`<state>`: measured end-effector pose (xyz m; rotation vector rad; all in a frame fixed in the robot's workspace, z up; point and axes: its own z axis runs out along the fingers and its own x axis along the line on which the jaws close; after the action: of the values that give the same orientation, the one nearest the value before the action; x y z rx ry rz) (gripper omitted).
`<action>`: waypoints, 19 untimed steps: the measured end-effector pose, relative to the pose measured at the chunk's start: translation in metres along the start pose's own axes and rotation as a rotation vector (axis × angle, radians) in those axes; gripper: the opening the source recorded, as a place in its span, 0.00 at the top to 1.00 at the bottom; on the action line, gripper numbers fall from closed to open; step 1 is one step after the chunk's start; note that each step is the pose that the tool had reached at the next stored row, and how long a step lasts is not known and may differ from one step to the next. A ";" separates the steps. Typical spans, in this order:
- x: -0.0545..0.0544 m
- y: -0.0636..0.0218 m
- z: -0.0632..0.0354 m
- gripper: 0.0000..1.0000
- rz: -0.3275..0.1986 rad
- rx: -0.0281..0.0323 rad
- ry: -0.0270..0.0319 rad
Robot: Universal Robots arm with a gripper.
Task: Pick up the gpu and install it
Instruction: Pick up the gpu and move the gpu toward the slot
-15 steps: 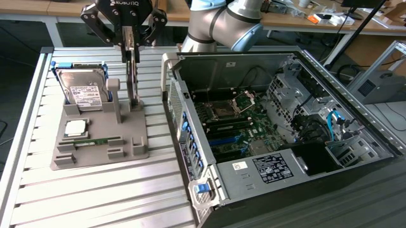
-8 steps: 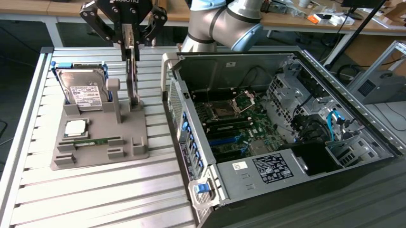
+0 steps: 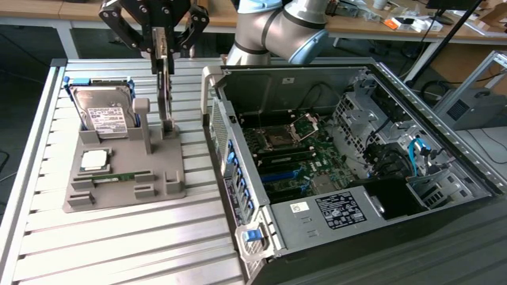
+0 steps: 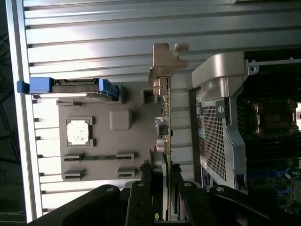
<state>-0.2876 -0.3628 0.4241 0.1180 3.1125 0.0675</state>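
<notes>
The gpu (image 3: 165, 89) is a thin dark card seen edge-on, standing upright over the grey fixture (image 3: 119, 193). Its lower end is at the fixture's small post; I cannot tell whether it still rests there. My gripper (image 3: 164, 54) comes down from above and is shut on the card's upper part. In the wrist view the gpu (image 4: 165, 122) runs as a narrow strip away from my gripper (image 4: 167, 172), with a black finger pressed on each side. Its tan metal bracket (image 4: 165, 61) is at the far end.
The fixture also holds a silver hard drive (image 3: 107, 116) in a blue frame, a CPU (image 3: 95, 158) and a green RAM stick (image 3: 119, 176). At the exterior view's right an open PC case (image 3: 218, 119) lies with its motherboard (image 3: 293, 154) exposed. Everything sits on a slatted aluminium table (image 3: 142, 249).
</notes>
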 end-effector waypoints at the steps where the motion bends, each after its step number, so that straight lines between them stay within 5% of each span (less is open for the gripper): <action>1: 0.000 0.0000 -0.0007 0.73 0.000 0.0000 -0.0001; 19: -0.004 -0.0017 -0.0028 0.73 0.000 -0.0001 -0.0001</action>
<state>-0.2835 -0.3650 0.4270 0.1180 3.1125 0.0676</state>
